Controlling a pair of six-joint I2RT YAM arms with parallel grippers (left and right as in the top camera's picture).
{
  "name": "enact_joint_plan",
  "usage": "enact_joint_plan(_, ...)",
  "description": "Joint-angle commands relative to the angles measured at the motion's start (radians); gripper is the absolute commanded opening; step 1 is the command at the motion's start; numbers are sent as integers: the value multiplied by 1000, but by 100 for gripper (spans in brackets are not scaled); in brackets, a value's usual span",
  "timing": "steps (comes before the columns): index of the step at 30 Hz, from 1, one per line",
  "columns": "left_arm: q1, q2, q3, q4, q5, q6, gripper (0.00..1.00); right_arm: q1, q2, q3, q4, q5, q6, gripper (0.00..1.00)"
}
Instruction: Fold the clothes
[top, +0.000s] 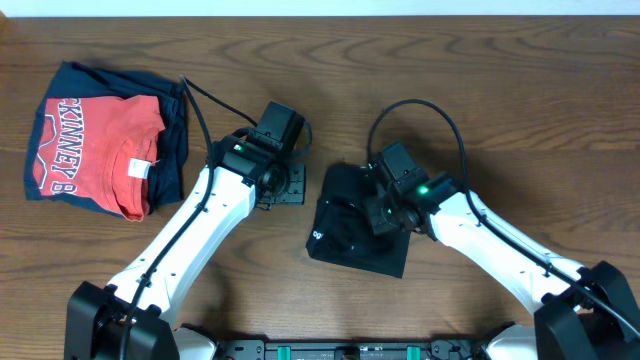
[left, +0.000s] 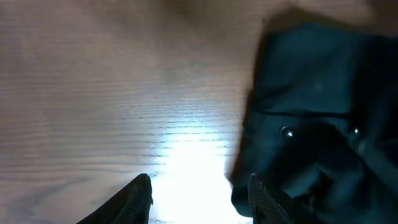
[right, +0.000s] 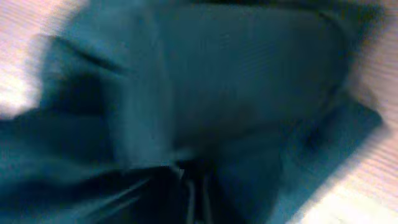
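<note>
The clothes (top: 345, 245), a black shirt, lie as a folded, slightly rumpled square in the middle of the table, with a small white mark (top: 318, 236) at the left edge. My right gripper (top: 383, 215) is down on the upper part of the shirt. In the blurred right wrist view its fingers (right: 199, 186) are together, with folds of the dark fabric (right: 249, 81) gathered at the tips. My left gripper (top: 282, 188) hangs open over bare wood just left of the shirt. In the left wrist view its right finger (left: 261, 199) is at the shirt's (left: 311, 112) edge, with nothing between the fingers.
A red T-shirt with white letters (top: 100, 145) lies folded on a navy garment (top: 175, 140) at the back left. Black cables run from both arms across the table's middle back.
</note>
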Motion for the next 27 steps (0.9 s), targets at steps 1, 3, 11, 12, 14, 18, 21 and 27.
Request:
enact_joint_plan(1,3,-8,-4,0,64,49,52,-48,-2,6,-54,168,155,1)
enact_joint_plan(3,3,-8,-4,0,84,61,52,-83,-10,6,-94,189,153,5)
enact_joint_plan(11,3,-8,-4,0,86,63,53,-187,-43,7,-132,138,23,35)
enact_joint_plan(12,3,-7,-4,-1,86,63,53,-187,-53,7,-109,74,-48,36)
enact_joint_plan(14,3,-7,-4,-5,86,70,53,-183,-81,7,-77,-29,-146,40)
enact_joint_plan(18,3,-7,-4,-19,86,70,53,-181,-161,7,-36,-48,-154,47)
enact_joint_plan(21,3,-7,-4,-21,86,70,53,-181,-211,7,14,-49,-154,61)
enact_joint_plan(27,3,-7,-4,1,85,70,53,-175,-189,6,85,-63,-142,77)
